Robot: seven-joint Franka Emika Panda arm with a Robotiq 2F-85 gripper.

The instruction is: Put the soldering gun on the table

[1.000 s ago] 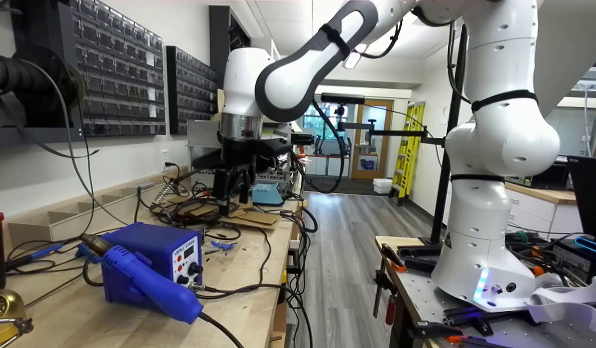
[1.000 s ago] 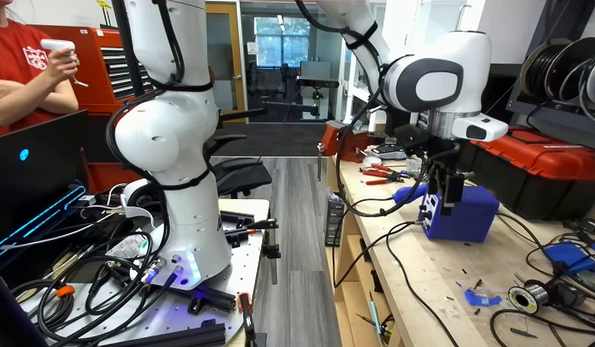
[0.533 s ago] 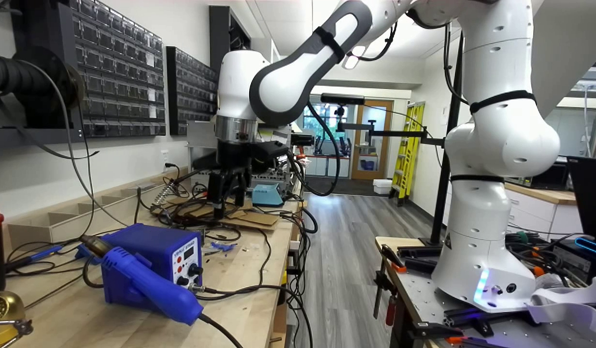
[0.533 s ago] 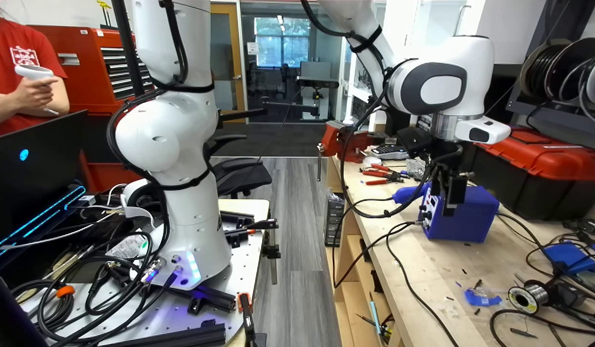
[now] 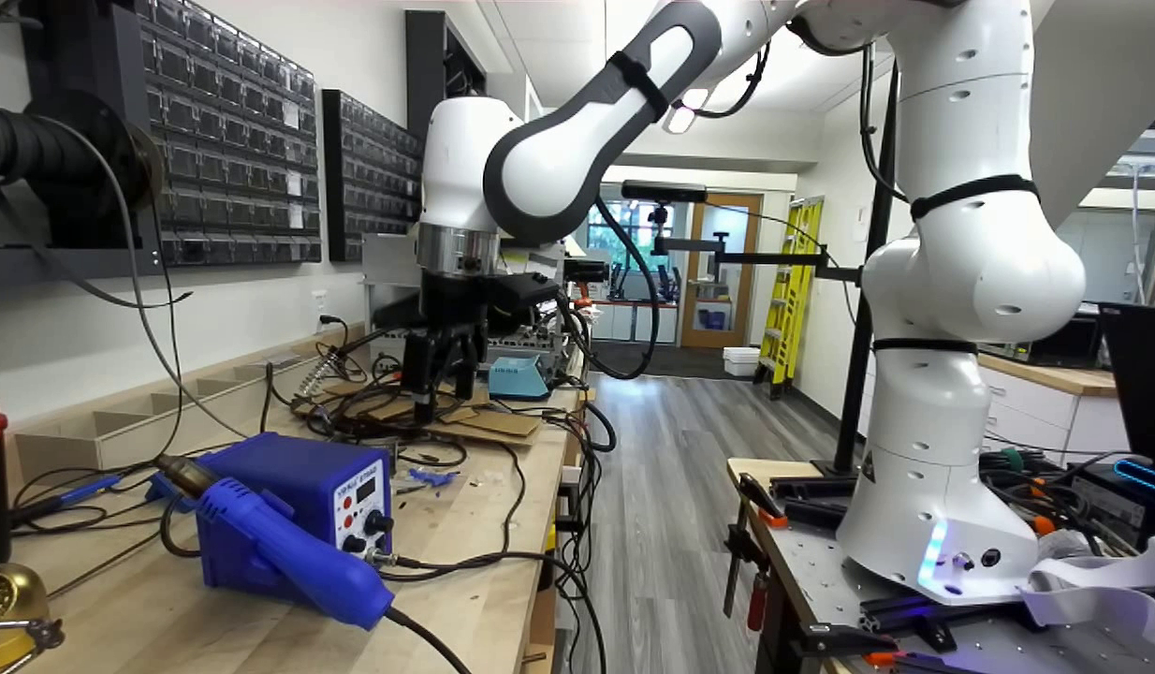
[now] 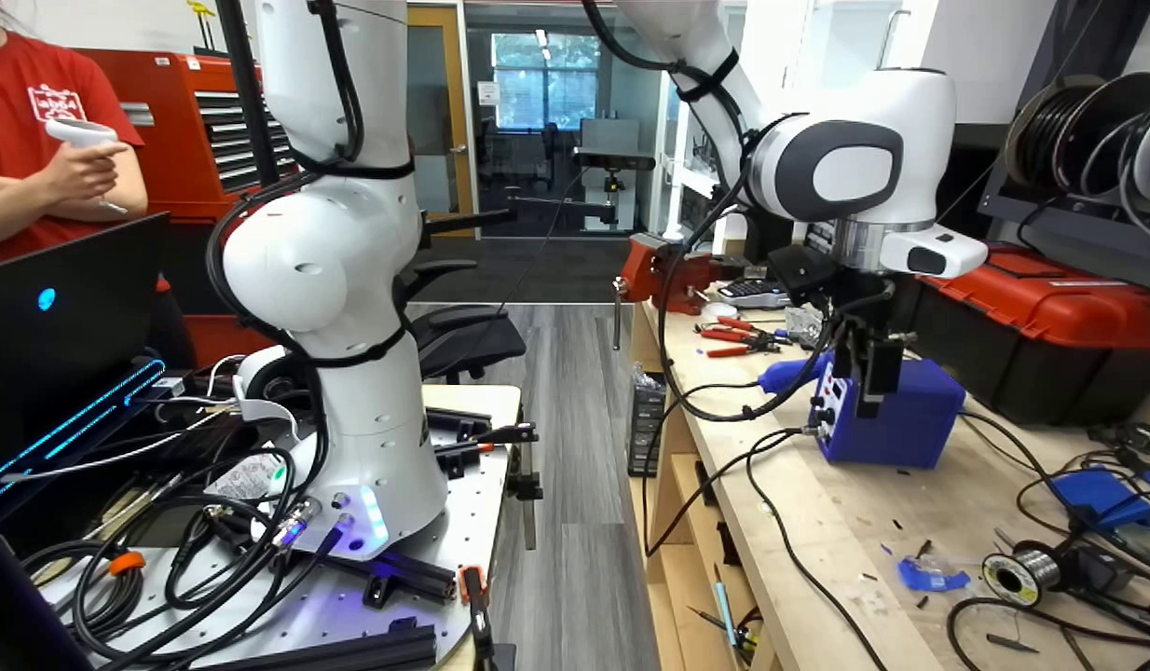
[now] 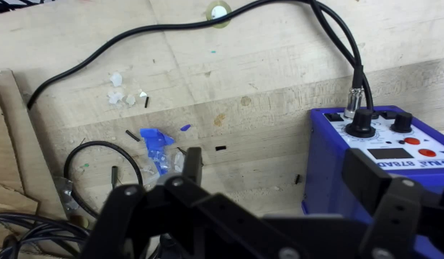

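Wrist view: pincer (image 7: pixel 278 169) is spread apart | in an exterior view: soldering gun (image 5: pixel 83 491) is seen on counter (image 5: pixel 138 599), beside blue station (image 5: pixel 301 459), well apart from pincer | label (image 7: pixel 395 164): "878AD" is read

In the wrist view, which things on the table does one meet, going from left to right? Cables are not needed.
On the table: flat brown sheets, torn blue scrap, small blue chip, short black piece, boxy blue station.
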